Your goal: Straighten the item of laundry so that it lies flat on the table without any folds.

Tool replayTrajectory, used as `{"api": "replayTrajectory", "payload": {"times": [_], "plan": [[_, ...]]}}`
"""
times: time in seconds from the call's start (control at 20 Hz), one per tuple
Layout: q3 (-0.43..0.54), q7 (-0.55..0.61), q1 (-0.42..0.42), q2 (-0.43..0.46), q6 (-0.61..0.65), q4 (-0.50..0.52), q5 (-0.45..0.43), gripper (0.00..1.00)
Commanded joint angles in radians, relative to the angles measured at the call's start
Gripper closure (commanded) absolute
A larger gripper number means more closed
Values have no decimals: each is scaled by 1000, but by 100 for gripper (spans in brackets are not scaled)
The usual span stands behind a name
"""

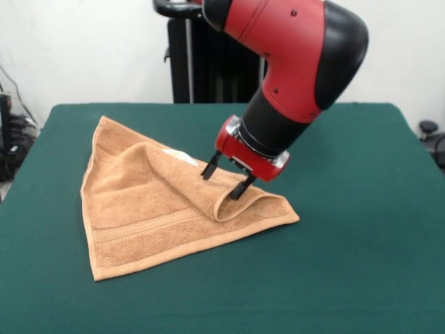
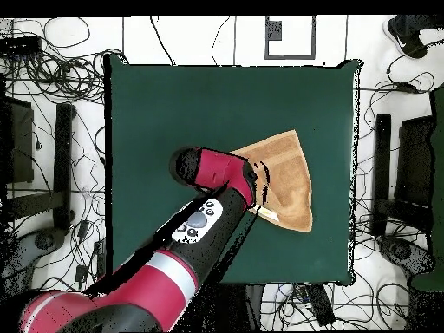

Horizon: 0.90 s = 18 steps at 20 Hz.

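The item of laundry [image 1: 149, 216] is an orange-tan terry towel lying on the dark green table [image 1: 348, 264], left of centre in the front view. One corner is folded over, which gives it a triangular outline with a raised fold [image 1: 240, 205] near its right tip. A small white tag [image 1: 182, 156] shows on its far edge. My gripper [image 1: 224, 181] hangs open just above that raised fold, with its two black fingers spread and nothing between them. In the overhead view the towel [image 2: 290, 178] lies right of centre and the arm covers its left part; the gripper is hidden there.
The red and black arm [image 2: 204, 217] reaches diagonally over the table from the bottom edge in the overhead view. Cables and dark stands [image 2: 52, 165] lie on the floor around the table. Bare green surface [image 2: 173, 113] stretches beyond the towel.
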Motion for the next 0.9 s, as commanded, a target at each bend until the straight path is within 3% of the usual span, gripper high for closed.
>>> {"api": "replayTrajectory", "payload": {"times": [0.05, 0.75, 0.8, 0.9], "plan": [[53, 289, 30, -3, 62, 37, 27, 0], [41, 295, 25, 5, 49, 44, 23, 0], [46, 303, 24, 1, 43, 55, 30, 100], [52, 302, 22, -4, 32, 61, 32, 100]]}}
